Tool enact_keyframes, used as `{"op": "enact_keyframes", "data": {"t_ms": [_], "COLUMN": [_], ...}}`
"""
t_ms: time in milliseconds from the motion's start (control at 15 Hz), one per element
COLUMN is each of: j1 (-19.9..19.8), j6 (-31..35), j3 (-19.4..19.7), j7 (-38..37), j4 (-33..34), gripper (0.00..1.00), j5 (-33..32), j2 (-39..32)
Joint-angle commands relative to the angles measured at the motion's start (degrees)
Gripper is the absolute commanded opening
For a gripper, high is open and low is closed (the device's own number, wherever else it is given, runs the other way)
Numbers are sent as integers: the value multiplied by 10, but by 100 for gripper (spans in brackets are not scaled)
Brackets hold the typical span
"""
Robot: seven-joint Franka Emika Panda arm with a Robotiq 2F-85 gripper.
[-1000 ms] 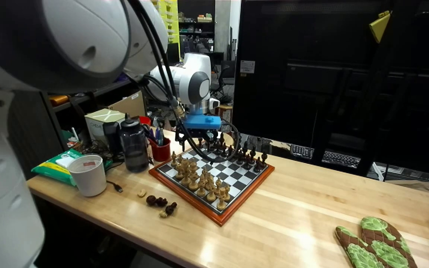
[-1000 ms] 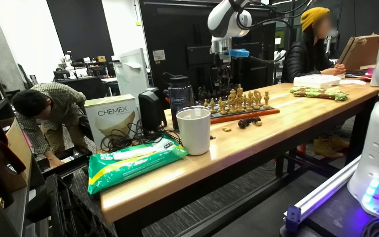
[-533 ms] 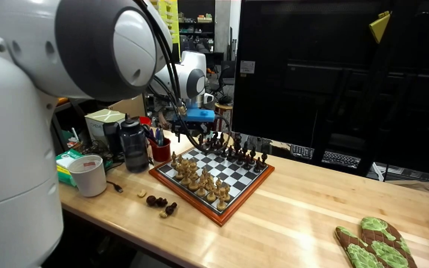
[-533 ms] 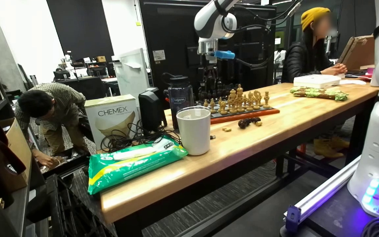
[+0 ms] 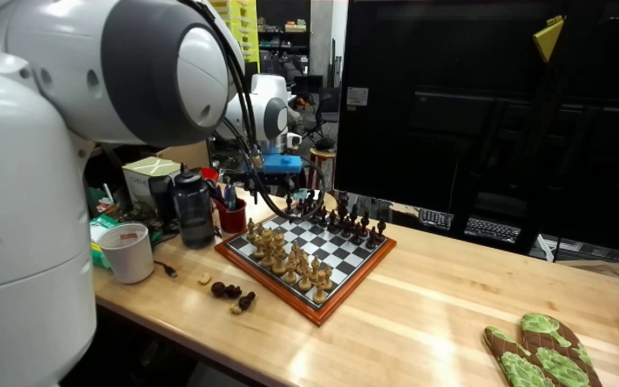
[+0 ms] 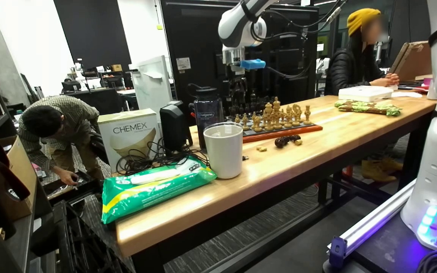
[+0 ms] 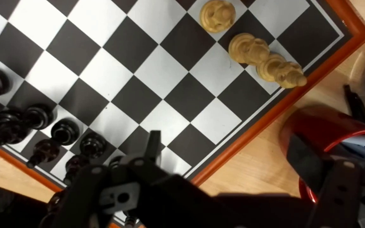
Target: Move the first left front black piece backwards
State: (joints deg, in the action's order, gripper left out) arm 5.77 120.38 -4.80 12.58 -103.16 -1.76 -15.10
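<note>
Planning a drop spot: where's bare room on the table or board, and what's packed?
In an exterior view, widest patch: tabletop between the chessboard and oven mitt. On the chessboard, middle squares lie bare between black pieces and tan pieces. Crowded: both sets of pieces, and around the bottle, red pen cup and white cup.

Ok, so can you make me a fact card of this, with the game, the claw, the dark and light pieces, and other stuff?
Game: chess
Chessboard: on the table
Black pieces: standing along one side
Tan pieces: standing along the opposite side
Loose pieces: dark and tan, lying beside the chessboard
Claw: open, holding nothing
Other stuff: red cup, water bottle, white cup, oven mitt
</note>
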Motion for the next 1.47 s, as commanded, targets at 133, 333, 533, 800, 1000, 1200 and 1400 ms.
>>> {"op": "enact_keyframes", "data": {"t_ms": [133,333,533,800,1000,1200,1400], "j1": [1,6,15,26,39,49,59], "j6": [28,58,78,90,94,90,80], "j3": [-6,-5,0,1,6,10,14], "j7": [-47,-84,-121,-166,-203,-229,-241], "j4": [20,35,55,84,97,107,122], "gripper": [100,100,100,100,100,100,100], "j5": [16,15,4,4,-3,-13,-35], "j2": [-36,-63,-86,-112,-123,-126,-130]}}
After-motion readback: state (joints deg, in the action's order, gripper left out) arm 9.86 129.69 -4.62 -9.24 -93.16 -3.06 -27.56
